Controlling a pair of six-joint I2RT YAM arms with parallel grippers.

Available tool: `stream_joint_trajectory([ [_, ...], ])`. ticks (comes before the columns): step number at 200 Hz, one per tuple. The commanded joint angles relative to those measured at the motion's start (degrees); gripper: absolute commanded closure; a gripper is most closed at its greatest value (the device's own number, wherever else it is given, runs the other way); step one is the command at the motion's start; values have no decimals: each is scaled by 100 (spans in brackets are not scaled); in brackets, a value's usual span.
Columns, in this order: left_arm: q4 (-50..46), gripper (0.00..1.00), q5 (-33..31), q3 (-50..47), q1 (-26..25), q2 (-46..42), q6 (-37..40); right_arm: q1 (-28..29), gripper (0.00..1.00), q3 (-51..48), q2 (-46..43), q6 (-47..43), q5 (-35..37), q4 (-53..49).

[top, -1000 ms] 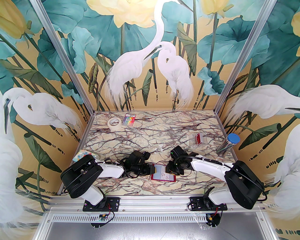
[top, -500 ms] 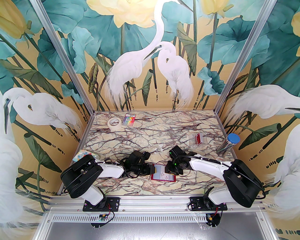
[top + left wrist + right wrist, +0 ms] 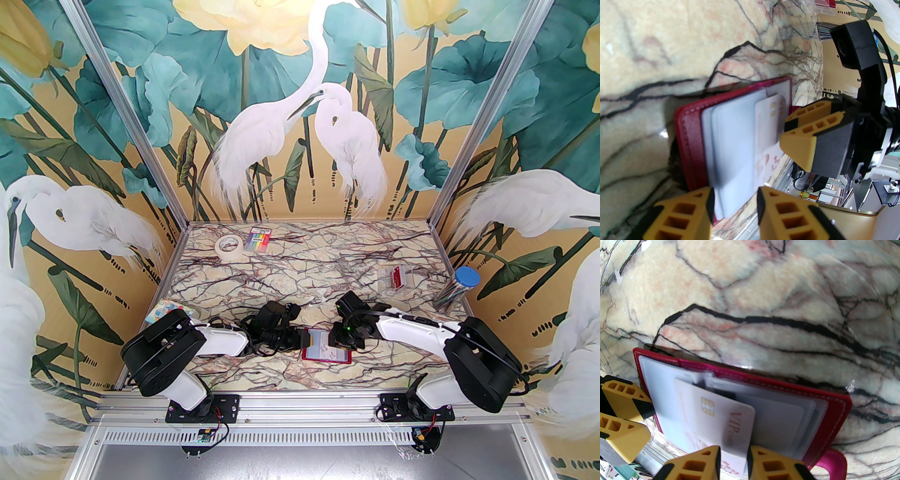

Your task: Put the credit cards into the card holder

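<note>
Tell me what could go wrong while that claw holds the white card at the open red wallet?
1. The white card looks only partly tucked among the clear sleeves. If the right gripper pushes at a slant, it might jam or bend.
2. The left gripper seems to stand open at the edge of the card holder, so the holder could slip and slide on the smooth table.

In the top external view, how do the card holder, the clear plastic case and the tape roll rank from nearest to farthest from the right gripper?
From the right gripper:
1. card holder, directly under it, near centre.
2. clear plastic case, farther back on the right.
3. tape roll, far back left.
</note>
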Motion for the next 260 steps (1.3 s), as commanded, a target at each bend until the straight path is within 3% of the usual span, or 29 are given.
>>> stream_joint_trajectory([
  [1, -74, 64, -236, 47, -81, 199, 48, 57, 75, 93, 86, -66, 105, -62],
  [260, -79, 64, -236, 44, -74, 196, 46, 172, 74, 252, 106, -77, 316, -363],
])
